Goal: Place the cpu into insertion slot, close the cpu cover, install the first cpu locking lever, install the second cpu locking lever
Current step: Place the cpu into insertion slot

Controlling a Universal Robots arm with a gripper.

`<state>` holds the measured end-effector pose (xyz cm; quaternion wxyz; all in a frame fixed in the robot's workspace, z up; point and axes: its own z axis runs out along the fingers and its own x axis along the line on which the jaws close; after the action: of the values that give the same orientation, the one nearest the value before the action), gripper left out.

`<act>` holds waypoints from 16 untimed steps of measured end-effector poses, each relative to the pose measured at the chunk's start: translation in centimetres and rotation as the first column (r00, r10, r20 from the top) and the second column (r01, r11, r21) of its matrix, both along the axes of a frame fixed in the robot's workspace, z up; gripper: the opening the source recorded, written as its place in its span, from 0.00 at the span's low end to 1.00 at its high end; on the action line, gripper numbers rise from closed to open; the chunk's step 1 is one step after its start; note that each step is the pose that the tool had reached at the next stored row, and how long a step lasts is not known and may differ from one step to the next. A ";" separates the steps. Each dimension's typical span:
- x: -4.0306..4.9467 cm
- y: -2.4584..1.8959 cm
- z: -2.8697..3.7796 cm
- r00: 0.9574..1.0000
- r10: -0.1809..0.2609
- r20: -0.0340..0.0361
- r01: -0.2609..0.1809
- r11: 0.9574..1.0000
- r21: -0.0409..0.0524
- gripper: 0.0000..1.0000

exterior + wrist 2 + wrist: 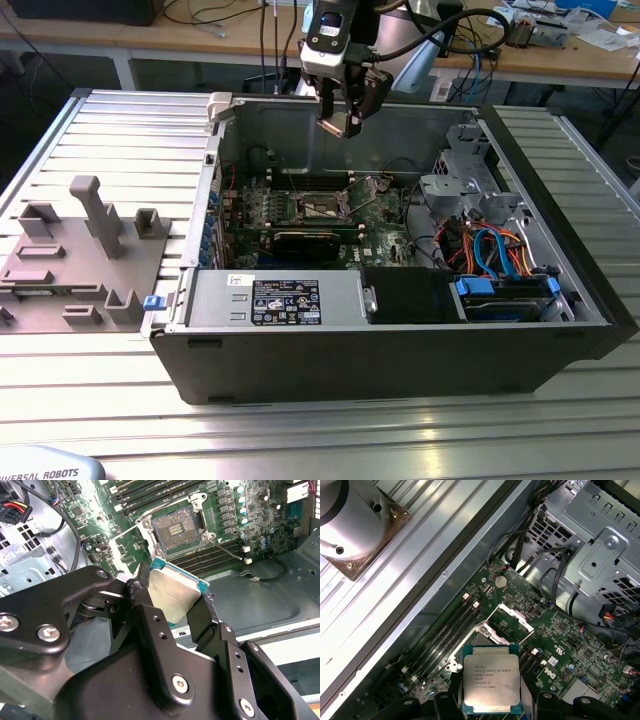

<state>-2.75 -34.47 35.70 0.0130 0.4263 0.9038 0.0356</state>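
The pincer [174,592] pinches the cpu [491,682] by two opposite edges, holding the chip aloft and tilted over the open black computer case [400,350]. Beneath it on the green motherboard [580,652], the insertion slot [175,529] lies bare, its cpu cover [509,621] swung open.

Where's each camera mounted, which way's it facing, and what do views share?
Exterior view: off the arm, above the open computer case, looking in; the pincer hangs over the motherboard.
Second wrist view: on the wrist, looking past the pincer's black fingers, shut on the cpu, toward the insertion slot.
First wrist view: on the wrist, facing the cpu's printed face, fingers flanking it, motherboard beyond.
Shared: both wrist views show the held cpu.
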 end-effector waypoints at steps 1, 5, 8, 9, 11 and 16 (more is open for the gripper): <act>0.00 0.00 0.00 1.000 -0.001 0.000 0.001 1.000 0.000 0.54; 0.00 0.00 0.00 1.000 -0.003 0.000 0.003 1.000 0.000 0.54; 0.00 0.00 0.00 1.000 -0.006 0.000 0.006 1.000 0.000 0.54; 0.00 0.00 0.00 1.000 -0.006 0.000 0.006 1.000 0.000 0.54; 0.00 0.00 0.00 1.000 -0.008 0.000 0.008 1.000 0.000 0.54; 0.00 0.00 0.00 1.000 -0.010 0.000 0.010 1.000 0.000 0.54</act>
<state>-2.75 -34.47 35.70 0.0132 0.4309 0.9016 0.0355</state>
